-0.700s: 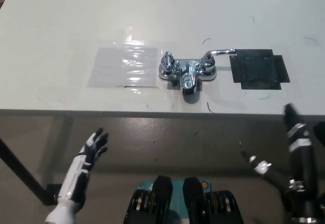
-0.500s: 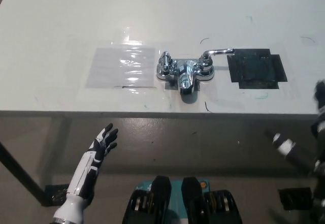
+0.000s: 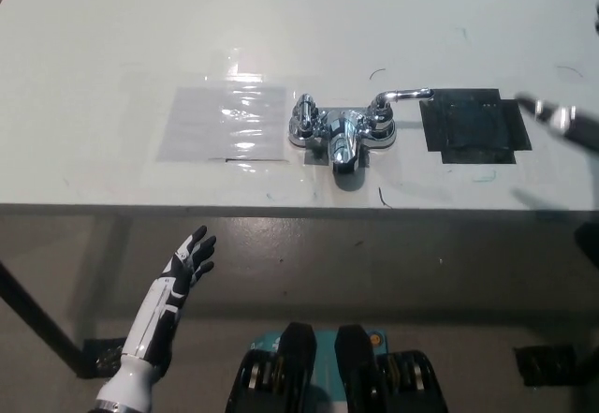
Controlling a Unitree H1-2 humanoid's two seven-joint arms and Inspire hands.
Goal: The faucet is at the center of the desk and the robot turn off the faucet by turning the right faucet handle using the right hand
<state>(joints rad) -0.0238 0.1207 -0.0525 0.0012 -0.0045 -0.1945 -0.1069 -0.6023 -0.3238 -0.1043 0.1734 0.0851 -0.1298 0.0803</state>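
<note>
Right hand has risen over the desk, blurred, fingers unclear; left hand spread

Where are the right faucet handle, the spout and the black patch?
right faucet handle [image 3: 404,95]: head view, mid lever.
spout [image 3: 344,143]: head view, chrome body at the front.
black patch [image 3: 473,127]: head view, centre of the dark square.

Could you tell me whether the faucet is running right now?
Cannot tell: no stream shows below the faucet spout, and its right handle points sideways.
</note>
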